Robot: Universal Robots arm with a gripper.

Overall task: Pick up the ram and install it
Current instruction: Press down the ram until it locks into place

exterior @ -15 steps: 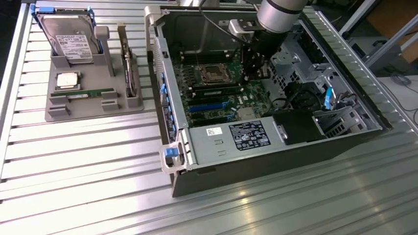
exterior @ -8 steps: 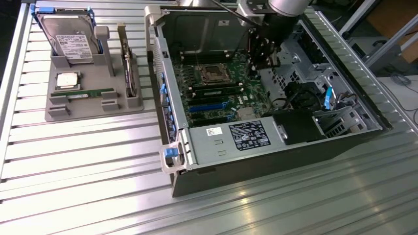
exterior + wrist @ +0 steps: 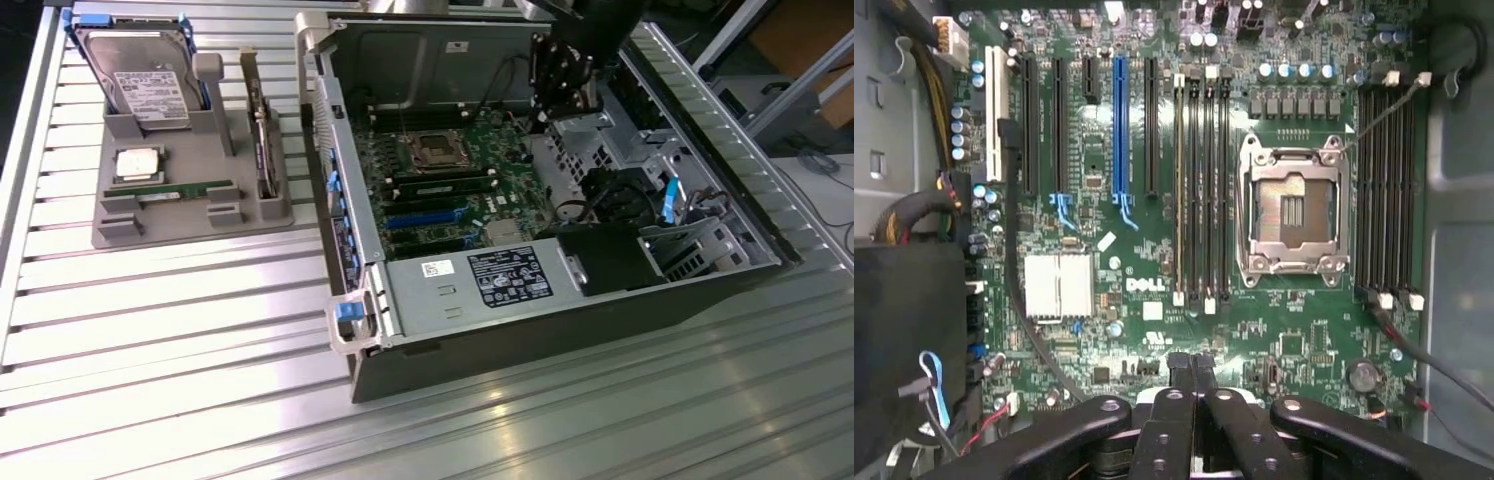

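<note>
A ribbed silver metal table carries an open dark grey computer case lying on its side at the exterior view's right, and a flat grey plastic parts holder at the exterior view's left. Inside the case lies a large green motherboard with a square silver empty processor socket, a row of long black memory slots just beside it, a blue expansion slot and a white-finned square heatsink. One memory stick already stands in a slot near the middle of the board in the exterior view. A grey power supply box with a black label sits at the near end of the case. On the holder, a silver hard drive in a blue frame stands at the far end, a square silver processor chip lies below it, and the ram, a long thin green stick, rests in its cradle near the holder's near edge, well apart from the arm. The black arm hangs over the far right part of the case, and its black pincer is clenched with nothing between its fingertips, above the motherboard.
</note>
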